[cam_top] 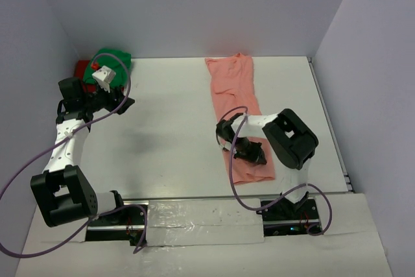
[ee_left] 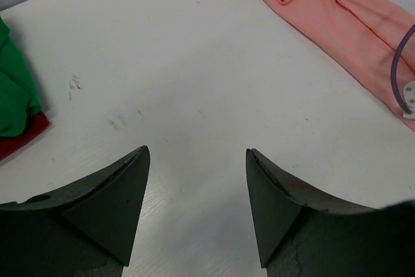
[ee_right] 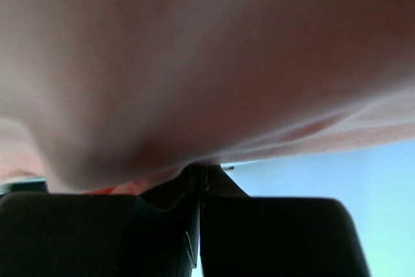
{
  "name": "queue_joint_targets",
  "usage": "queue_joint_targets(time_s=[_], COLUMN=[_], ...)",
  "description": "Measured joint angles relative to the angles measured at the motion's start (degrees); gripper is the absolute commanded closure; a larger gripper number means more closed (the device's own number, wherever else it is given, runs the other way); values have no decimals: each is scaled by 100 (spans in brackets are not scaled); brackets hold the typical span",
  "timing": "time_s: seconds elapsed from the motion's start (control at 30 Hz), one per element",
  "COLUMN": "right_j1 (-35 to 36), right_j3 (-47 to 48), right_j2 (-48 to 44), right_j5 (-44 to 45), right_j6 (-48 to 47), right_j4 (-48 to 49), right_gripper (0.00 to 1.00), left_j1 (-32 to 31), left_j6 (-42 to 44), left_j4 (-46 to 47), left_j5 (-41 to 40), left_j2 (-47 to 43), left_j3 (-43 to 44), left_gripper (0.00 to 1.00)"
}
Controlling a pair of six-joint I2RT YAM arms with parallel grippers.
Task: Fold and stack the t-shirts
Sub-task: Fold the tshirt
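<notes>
Two claws, two different states. Nearest you, the right claw (cam_top: 249, 152) is pinched shut on the near end of the salmon-pink shirt (cam_top: 235, 92). That shirt lies as a long narrow strip from the near right part of the desk (cam_top: 168, 134) up to its far edge.

The right wrist view shows only cloth bunched over the closed jaws, so you cannot tell how many layers are caught. If it is just the top one, lifting would likely peel the strip open rather than fold it. A pull off the strip's line would skew it, and the purple cable (cam_top: 227, 121) looping over the cloth could drag it.

Farther off, the left claw (ee_left: 198, 154) hangs open and empty above bare desk, well apart from the pink strip. Beyond it, in the far left corner, the green shirt (cam_top: 117, 60) is heaped partly over the red shirt (cam_top: 82, 68), both crumpled.
</notes>
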Motion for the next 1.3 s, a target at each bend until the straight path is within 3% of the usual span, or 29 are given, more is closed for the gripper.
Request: queue_joint_targets(time_s=[0.13, 0.43, 0.67, 0.9, 1.3], right_j1=[-306, 225, 586, 595, 516], right_j3=[-59, 616, 1193, 1215, 1285], right_j2=[-44, -28, 7, 7, 15], right_j5=[236, -116, -739, -1176, -2763], right_j6=[-13, 181, 358, 503, 610], right_j4=[-42, 90, 297, 337, 439], right_gripper=[100, 100, 100, 100, 100], left_j1=[0, -2, 0, 0, -2], left_j6=[-2, -2, 7, 11, 199], left_j4=[2, -15, -50, -94, -363], left_j5=[46, 138, 142, 144, 133], left_j2=[0, -37, -221, -341, -702], left_j3=[0, 0, 0, 0, -42], left_gripper=[30, 30, 30, 30, 30])
